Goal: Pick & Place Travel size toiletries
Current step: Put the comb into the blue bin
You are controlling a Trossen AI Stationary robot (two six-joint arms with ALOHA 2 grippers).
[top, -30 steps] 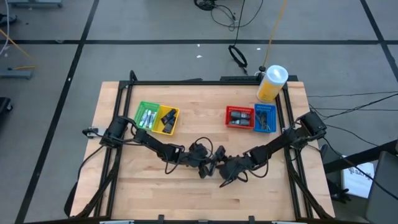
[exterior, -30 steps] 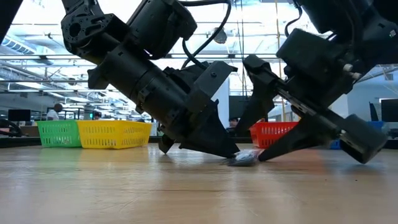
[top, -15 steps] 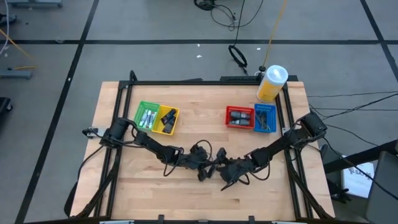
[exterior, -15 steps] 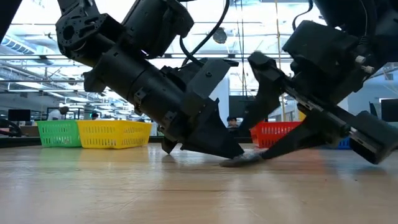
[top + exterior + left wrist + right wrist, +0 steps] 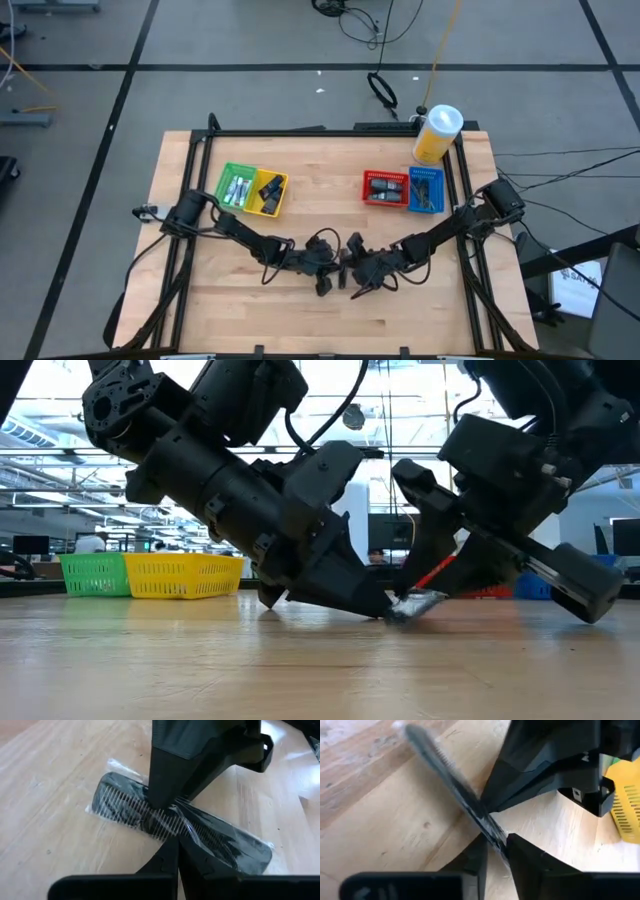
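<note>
Both arms reach low to the middle of the table (image 5: pixel 200 310), their tips meeting over one item. It is a black comb (image 5: pixel 175 822) sealed in a clear plastic sleeve, lying near the table's centre, toward the 6 o'clock edge in the high view.

The left end effector (image 5: pixel 335 272) comes in from 9 o'clock and the right end effector (image 5: pixel 352 276) from 3 o'clock. In the right wrist view the right end effector's fingers (image 5: pixel 525 857) are narrow and pinch the comb between them, one end of it tilted up off the wood. In the left wrist view the left end effector's near finger (image 5: pixel 172 857) sits at the comb's edge; I cannot tell whether it is closed on it. In the low view (image 5: pixel 415 603) the comb's sleeve shows just at the tips of both.

At 11 o'clock sit a green basket (image 5: pixel 235 186) and a yellow basket (image 5: pixel 269 193), touching; at 1 o'clock a red basket (image 5: pixel 384 187) and a blue basket (image 5: pixel 426 190), each holding small toiletries. A yellow jar (image 5: pixel 437 135) stands beyond the blue one.
</note>
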